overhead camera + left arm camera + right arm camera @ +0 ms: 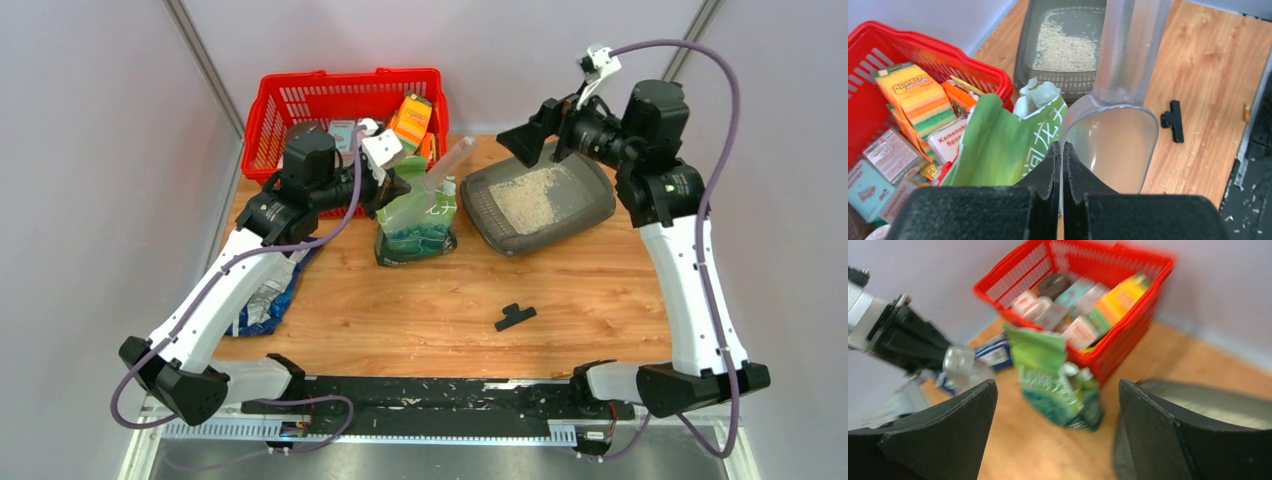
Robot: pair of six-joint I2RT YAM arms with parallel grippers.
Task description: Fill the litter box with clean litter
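Grey litter box [590, 203], long axis left-right

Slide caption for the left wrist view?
Left fingers pinch the clear scoop by its rim beside the green pouch; the litter box beyond holds some litter.

The right wrist view was smeared: print on the green pouch [1040, 367] and the red basket's [1130, 335] packets could not be read, and the litter box [1178, 390] showed only a strip, cut by the right edge and the right gripper [1058, 382]. In the left wrist view the clear scoop [1113, 140] ran past the top edge and covered the litter box's right side. From above, the left arm [225, 290] hid most of the foil bag [262, 305] at the table's [400, 310] left edge; the black piece [514, 316] near its front edge was too small to identify.
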